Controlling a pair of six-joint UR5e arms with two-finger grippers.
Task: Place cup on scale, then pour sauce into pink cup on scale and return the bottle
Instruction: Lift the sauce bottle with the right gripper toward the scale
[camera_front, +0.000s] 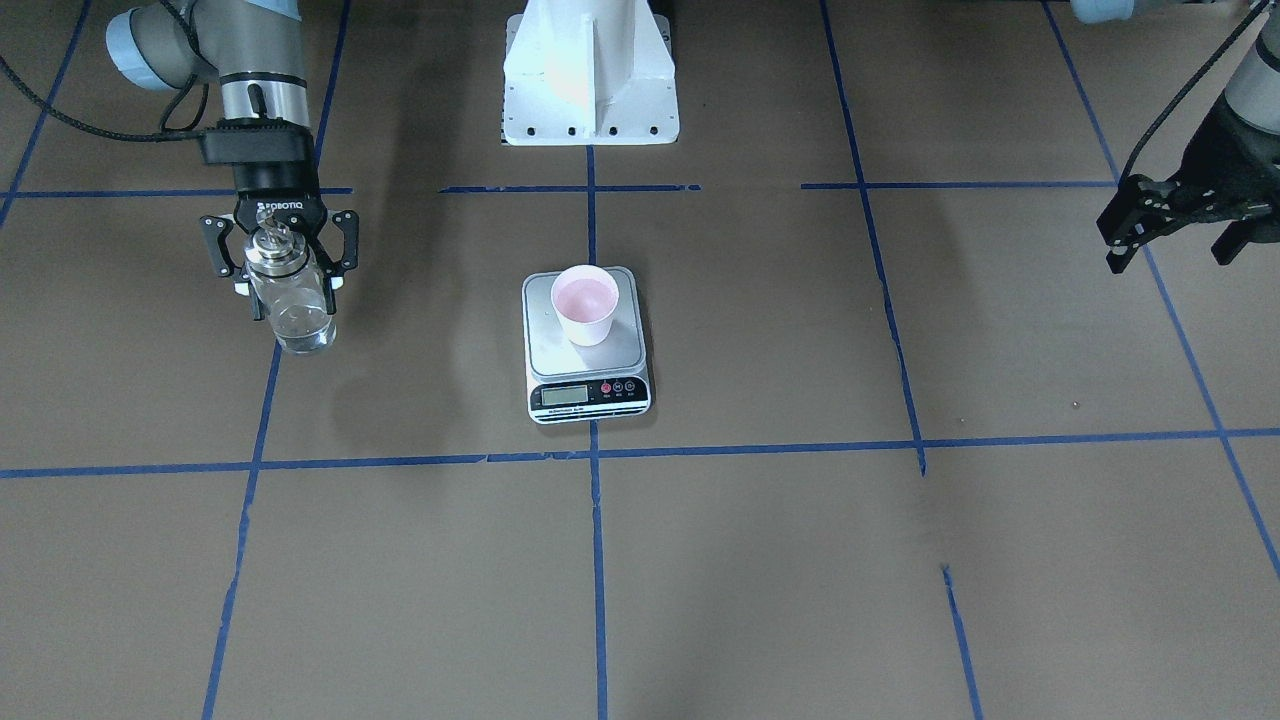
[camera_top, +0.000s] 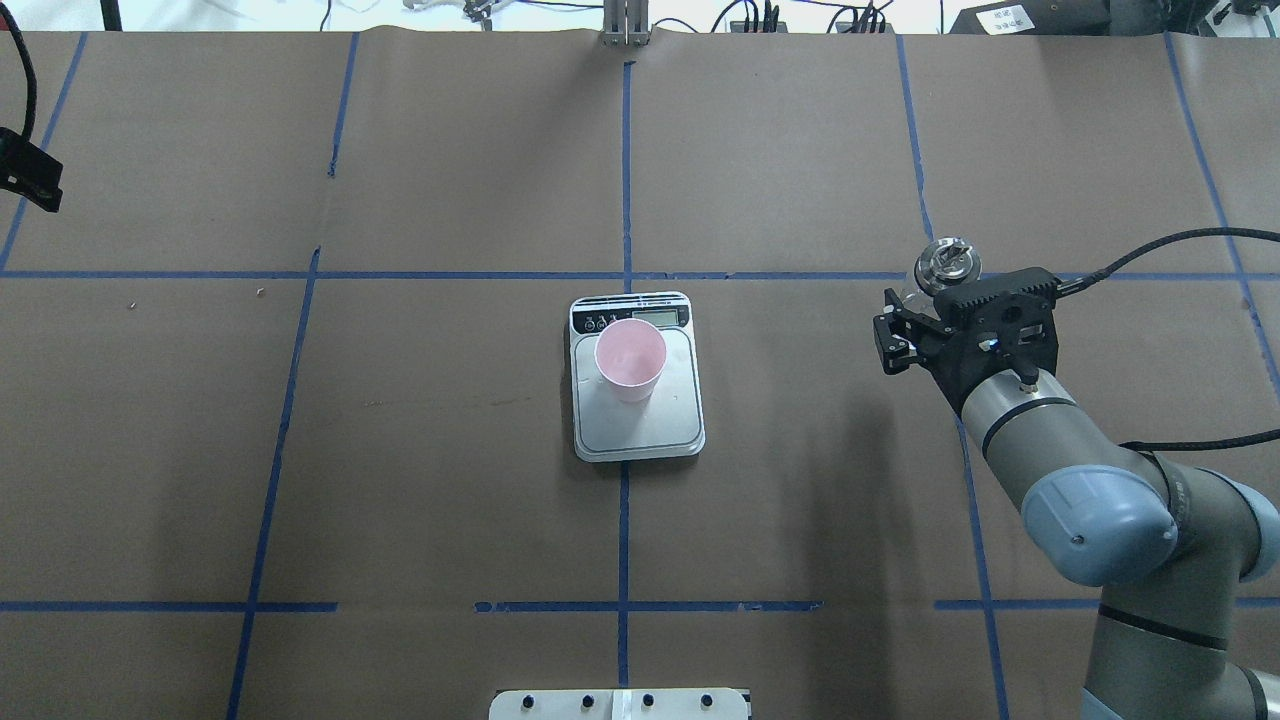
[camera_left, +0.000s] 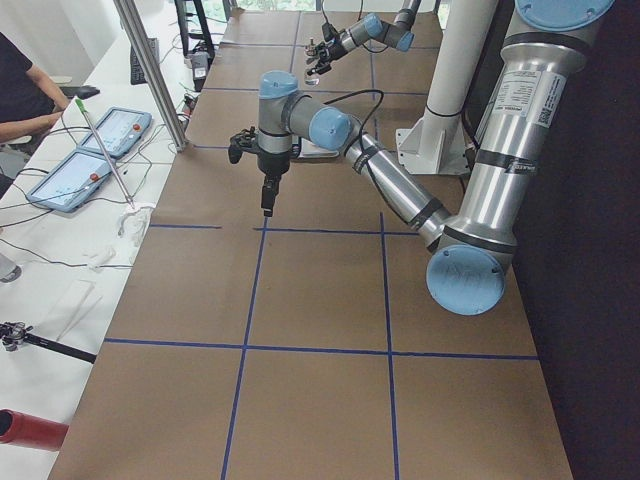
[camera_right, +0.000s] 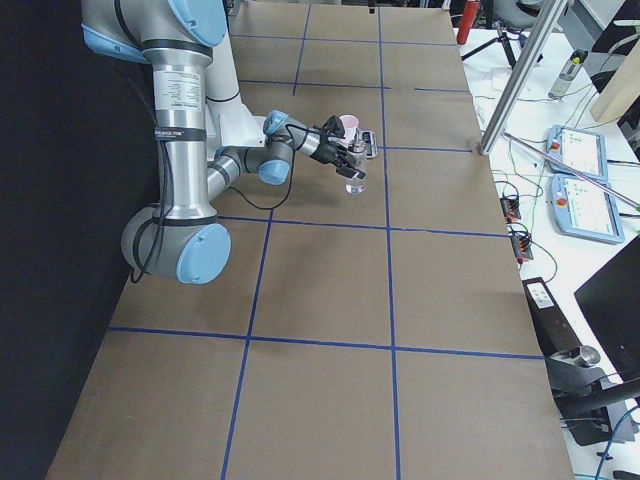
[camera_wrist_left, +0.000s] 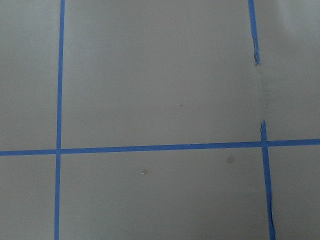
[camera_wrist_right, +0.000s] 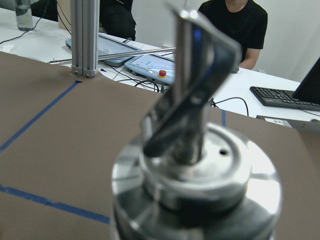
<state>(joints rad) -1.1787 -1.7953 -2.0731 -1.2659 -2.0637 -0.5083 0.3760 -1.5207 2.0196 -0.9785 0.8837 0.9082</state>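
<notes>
Starting with the front-facing view, the right gripper at the left of the frame has its jaws clamped round the upright bottle. The cup sits on the scale at centre, well apart. Whether the cup has been filled I cannot tell. The left gripper, at the right edge, hangs empty with jaws spread. In the overhead view the silver cap shows at right, just past the wrist. If pouring is next, carry the bottle level, bring the spout over the cup's mouth, and tilt slowly without nudging the light cup
</notes>
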